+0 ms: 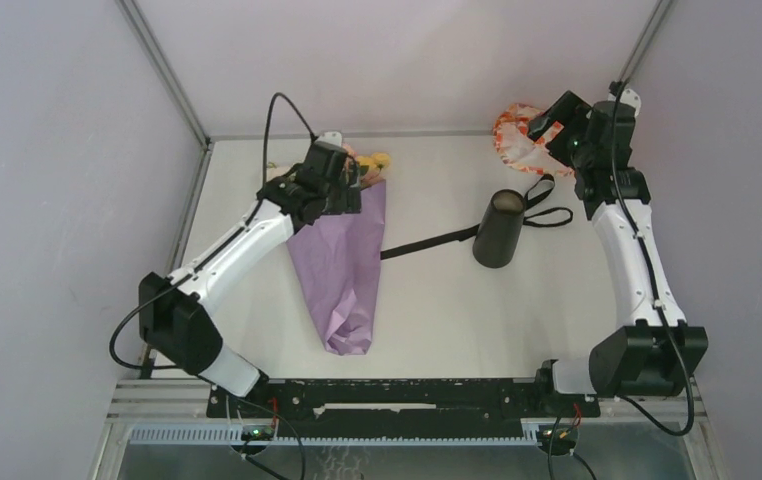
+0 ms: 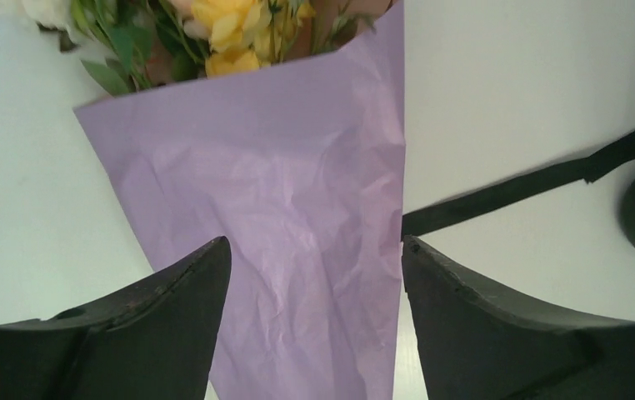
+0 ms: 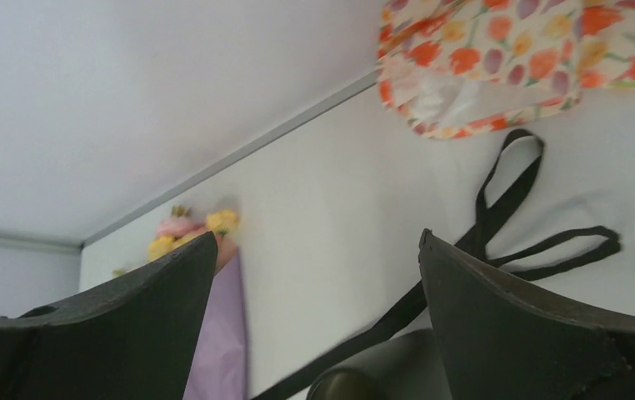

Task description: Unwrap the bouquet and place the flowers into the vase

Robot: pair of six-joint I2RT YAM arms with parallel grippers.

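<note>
Two arms reach over the white desk (image 1: 437,320). The left jaws stand wide apart, right above the bouquet of yellow and pink roses in lilac paper (image 1: 342,255). It lies on the desk's left half, with its flower heads toward the far edge and its paper tip toward the near edge. The left jaws are much nearer to it. The right jaws are wide too, holding nothing, by the far right corner. The small black round vase (image 1: 498,228) stands right of the middle.

flowers (image 1: 377,162): mostly hidden under the left arm (image 1: 257,235) from above
vase (image 3: 372,379): blurred and cut by the bottom edge, right wrist view
cloth bundle (image 1: 513,142): far right, partly behind the right arm (image 1: 629,240)
</note>
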